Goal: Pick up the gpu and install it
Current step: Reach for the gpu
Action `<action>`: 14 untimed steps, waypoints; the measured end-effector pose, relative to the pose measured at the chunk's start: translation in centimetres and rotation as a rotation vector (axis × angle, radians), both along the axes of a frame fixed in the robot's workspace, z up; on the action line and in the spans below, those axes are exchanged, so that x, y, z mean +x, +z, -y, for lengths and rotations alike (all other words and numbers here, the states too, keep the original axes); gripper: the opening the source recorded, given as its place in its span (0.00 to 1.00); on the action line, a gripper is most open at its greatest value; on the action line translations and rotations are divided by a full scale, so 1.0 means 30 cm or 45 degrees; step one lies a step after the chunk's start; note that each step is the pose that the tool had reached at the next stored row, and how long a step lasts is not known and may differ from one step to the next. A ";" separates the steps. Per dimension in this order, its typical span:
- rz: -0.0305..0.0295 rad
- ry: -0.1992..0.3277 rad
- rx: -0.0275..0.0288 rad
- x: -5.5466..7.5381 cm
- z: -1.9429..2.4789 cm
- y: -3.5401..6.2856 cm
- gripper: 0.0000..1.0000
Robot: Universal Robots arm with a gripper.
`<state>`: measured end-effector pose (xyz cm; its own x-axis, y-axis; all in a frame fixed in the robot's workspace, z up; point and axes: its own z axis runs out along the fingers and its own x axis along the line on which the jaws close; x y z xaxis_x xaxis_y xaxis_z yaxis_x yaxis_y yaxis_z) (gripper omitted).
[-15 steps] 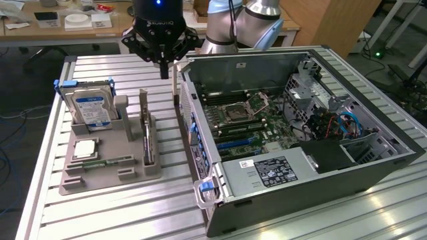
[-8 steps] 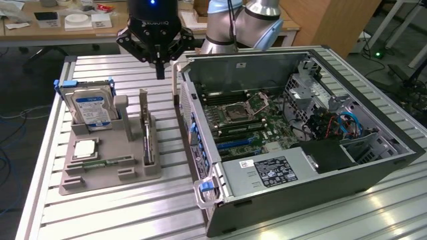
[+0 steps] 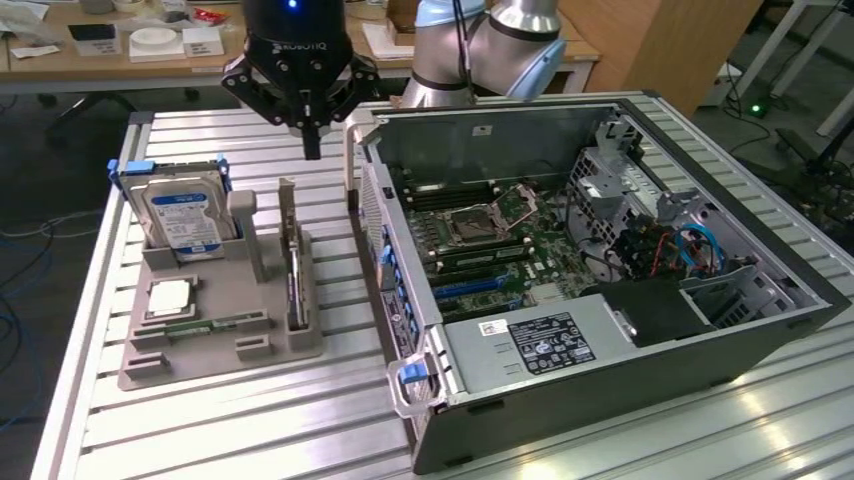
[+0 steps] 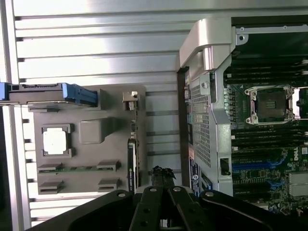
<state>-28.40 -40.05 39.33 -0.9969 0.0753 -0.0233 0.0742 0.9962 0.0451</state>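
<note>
Your black two-fingered gripper [image 3: 312, 150] hangs over the slatted aluminium table [image 3: 267, 420], and its fingers are pressed together with nothing between them. In the exterior view you see it above the gap between the grey plastic parts holder [image 3: 214, 355] and the open black-and-silver computer case [image 3: 601, 370], near the far end of the holder.

The gpu [image 3: 294, 272], a thin dark circuit card with a silvery metal end bracket, stands on edge in a slot of the holder, along the side nearest the case. In the wrist view you look down on the card's thin edge, and the fingertips are over the table between the card and the case wall, near the card but not touching it.

On the holder you also have a silver hard drive with a blue-white label [image 3: 183, 215] standing upright in a blue carrier, a square silvery processor chip [image 3: 170, 298] lying flat, and a narrow green memory stick [image 3: 200, 325] beside it.

Inside the case, the green motherboard [image 3: 494, 250] lies exposed, with its square processor socket [image 3: 481, 218] and blue expansion slots [image 3: 474, 285] in plain sight.
</note>
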 end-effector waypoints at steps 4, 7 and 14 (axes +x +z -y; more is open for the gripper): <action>0.0000 0.000 -0.0001 -0.014 0.000 0.000 0.11; 0.0000 0.000 -0.0001 -0.024 0.000 0.000 0.11; -0.0001 0.000 -0.0001 -0.049 0.000 0.000 0.11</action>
